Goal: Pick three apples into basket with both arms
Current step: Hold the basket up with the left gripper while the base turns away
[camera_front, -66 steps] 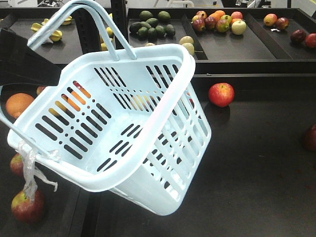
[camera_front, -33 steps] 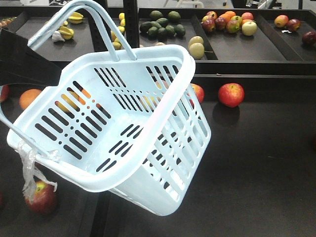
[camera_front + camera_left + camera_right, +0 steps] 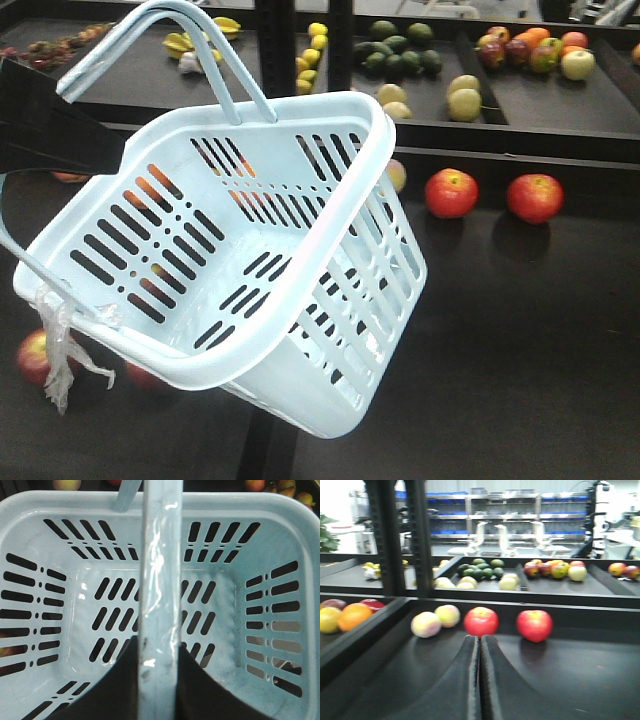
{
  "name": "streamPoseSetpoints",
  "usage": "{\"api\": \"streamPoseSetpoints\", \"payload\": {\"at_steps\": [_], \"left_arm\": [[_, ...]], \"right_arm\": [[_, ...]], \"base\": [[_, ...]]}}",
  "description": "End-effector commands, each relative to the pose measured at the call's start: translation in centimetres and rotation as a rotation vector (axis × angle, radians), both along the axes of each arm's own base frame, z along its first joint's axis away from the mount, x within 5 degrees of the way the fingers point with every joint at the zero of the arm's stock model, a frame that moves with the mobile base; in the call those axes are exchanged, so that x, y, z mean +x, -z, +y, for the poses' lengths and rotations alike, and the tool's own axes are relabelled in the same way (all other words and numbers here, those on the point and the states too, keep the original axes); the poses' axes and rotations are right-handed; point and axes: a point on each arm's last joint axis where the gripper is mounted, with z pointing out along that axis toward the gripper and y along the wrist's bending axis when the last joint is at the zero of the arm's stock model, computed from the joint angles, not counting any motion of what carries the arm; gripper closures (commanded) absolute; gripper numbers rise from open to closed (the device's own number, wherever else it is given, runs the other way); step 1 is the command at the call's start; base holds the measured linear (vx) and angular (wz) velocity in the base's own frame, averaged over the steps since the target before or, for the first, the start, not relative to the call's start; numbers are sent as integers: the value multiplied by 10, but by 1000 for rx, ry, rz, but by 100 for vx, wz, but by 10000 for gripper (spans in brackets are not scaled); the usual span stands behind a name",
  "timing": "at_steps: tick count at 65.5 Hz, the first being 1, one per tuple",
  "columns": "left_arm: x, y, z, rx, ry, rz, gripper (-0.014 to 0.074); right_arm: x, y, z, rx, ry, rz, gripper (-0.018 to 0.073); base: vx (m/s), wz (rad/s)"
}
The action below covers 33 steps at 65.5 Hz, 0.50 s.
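The pale blue basket (image 3: 300, 105) hangs tilted in the air and fills the front view, and nothing lies in it. My left gripper (image 3: 159, 641) is shut on the basket's handle (image 3: 160, 555), one black finger on each side. Two red apples (image 3: 451, 193) (image 3: 534, 197) rest on the black lower shelf behind the basket. A third apple (image 3: 35, 355) shows at the lower left, partly behind the basket. In the right wrist view my right gripper (image 3: 480, 639) is shut and empty, low over the shelf. It points at the nearer apple (image 3: 481, 621), with the other apple (image 3: 534, 625) to its right.
Two pale fruits (image 3: 426, 624) lie left of the apples. Oranges (image 3: 352, 616) sit in the tray beyond a raised divider. The upper shelf holds avocados (image 3: 400, 45), yellow fruits (image 3: 316, 45) and mixed apples (image 3: 530, 50). A black upright post (image 3: 420, 535) stands at the shelf's left.
The shelves and fruit behind the basket have slid right in the front view, bringing a second red apple into sight. The basket keeps its place and tilt in the view.
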Motion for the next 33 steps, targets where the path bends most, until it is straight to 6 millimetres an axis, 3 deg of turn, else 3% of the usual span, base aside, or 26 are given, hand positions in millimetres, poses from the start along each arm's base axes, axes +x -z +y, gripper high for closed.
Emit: {"api": "streamPoseSetpoints", "payload": {"at_steps": [1, 33], "left_arm": [[-10, -17, -1, -84, 4, -65, 604], [-10, -17, -1, -84, 4, -65, 604]], "right_arm": [[-1, -2, 0, -15, 3, -69, 564], [-1, -2, 0, -15, 3, -69, 564]], "base": [[-6, 36], [-6, 44]]}}
